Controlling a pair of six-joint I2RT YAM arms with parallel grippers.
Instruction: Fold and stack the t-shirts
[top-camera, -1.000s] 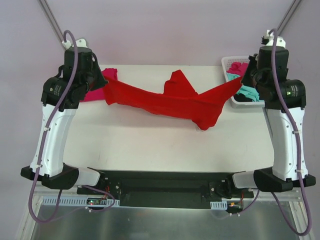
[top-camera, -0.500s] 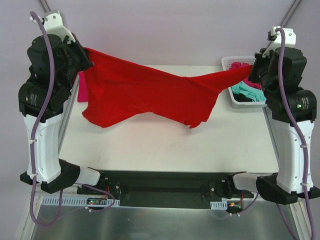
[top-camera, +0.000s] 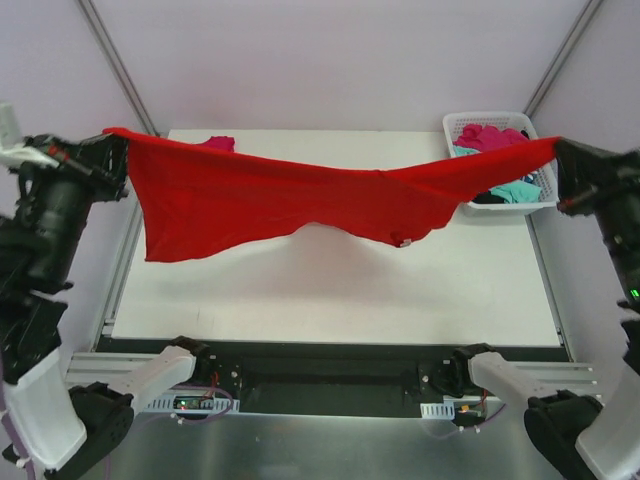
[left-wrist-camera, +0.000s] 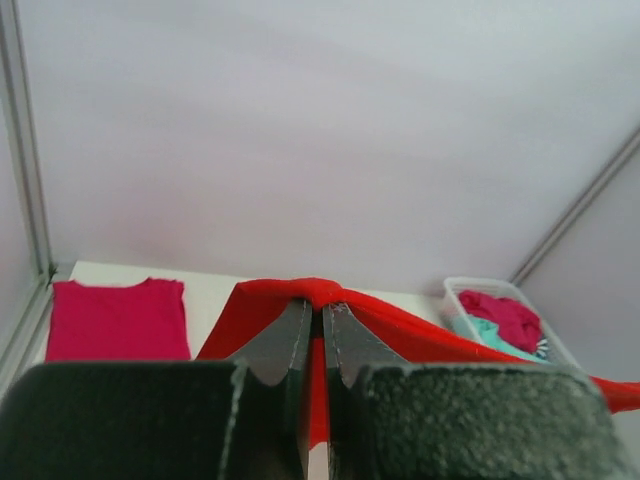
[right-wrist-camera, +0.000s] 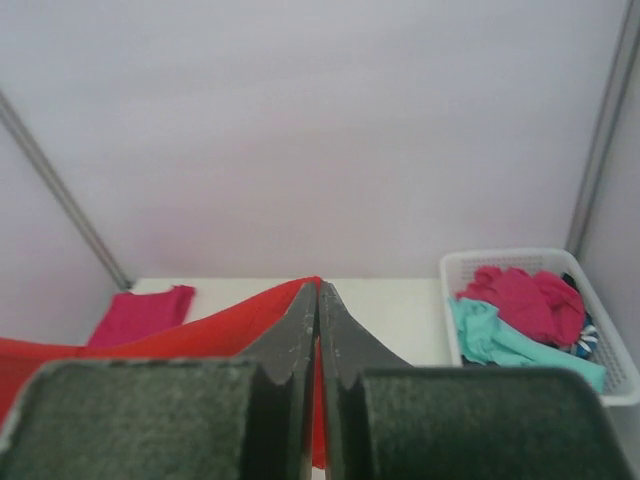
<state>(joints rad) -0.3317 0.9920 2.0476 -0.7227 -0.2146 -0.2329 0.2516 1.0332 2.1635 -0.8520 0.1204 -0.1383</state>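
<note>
A large bright red t-shirt (top-camera: 270, 195) hangs stretched in the air across the table, held by one end in each gripper. At the far left, my left gripper (top-camera: 118, 140) is shut on a bunched edge of it; the wrist view shows red cloth (left-wrist-camera: 400, 325) pinched at that gripper's (left-wrist-camera: 322, 305) tips. My right gripper (top-camera: 556, 150) is shut on the other end, the cloth (right-wrist-camera: 180, 335) trailing left from its (right-wrist-camera: 318, 287) tips. A magenta-pink t-shirt (left-wrist-camera: 118, 320) lies flat at the table's back left, mostly hidden behind the red one (top-camera: 215, 143).
A white lattice basket (top-camera: 500, 120) at the back right holds magenta (right-wrist-camera: 525, 300), teal (right-wrist-camera: 490, 335) and dark shirts. The white table (top-camera: 330, 290) lies under the hanging shirt. Metal frame posts stand at both back corners.
Both arms rose and swung outward, lifting the red t-shirt off the table and pulling it from a crumpled sag into a wide taut span.
</note>
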